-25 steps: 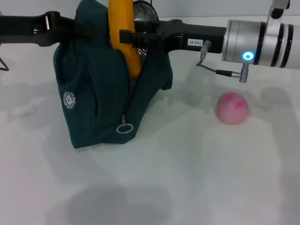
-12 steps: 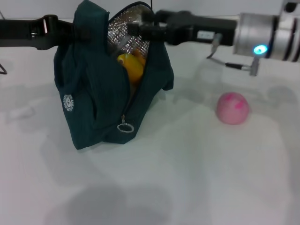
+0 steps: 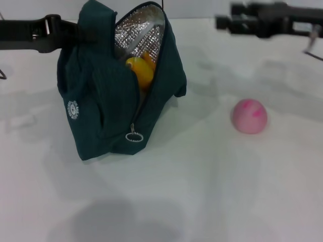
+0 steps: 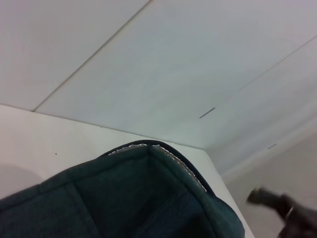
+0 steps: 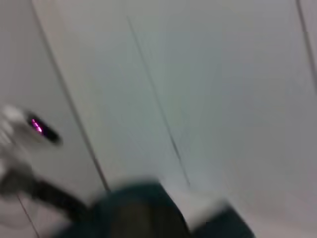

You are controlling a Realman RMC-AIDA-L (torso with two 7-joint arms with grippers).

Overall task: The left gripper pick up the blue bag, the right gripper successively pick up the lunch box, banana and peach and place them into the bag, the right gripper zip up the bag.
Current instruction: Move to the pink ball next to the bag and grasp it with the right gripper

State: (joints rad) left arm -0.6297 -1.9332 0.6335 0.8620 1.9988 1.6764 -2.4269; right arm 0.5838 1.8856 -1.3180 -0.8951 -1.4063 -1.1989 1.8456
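Observation:
The blue bag (image 3: 101,111) stands at the left, its top unzipped, with silver foil lining showing. The banana (image 3: 140,70) lies inside the opening. My left gripper (image 3: 83,33) reaches in from the left and is shut on the bag's top edge, holding it up. My right gripper (image 3: 222,22) is empty and open in the air, to the right of the bag and behind the peach. The pink peach (image 3: 249,116) rests on the table to the right of the bag. The lunch box is out of sight. The bag's rim shows in the left wrist view (image 4: 143,188).
The white table (image 3: 202,191) spreads in front of the bag and the peach. The ring zip pull (image 3: 134,136) hangs low on the bag's front. The right gripper shows far off in the left wrist view (image 4: 282,206).
The right gripper let the banana go into the bag, then drew back to the right. The bag, left gripper and peach have stayed put.

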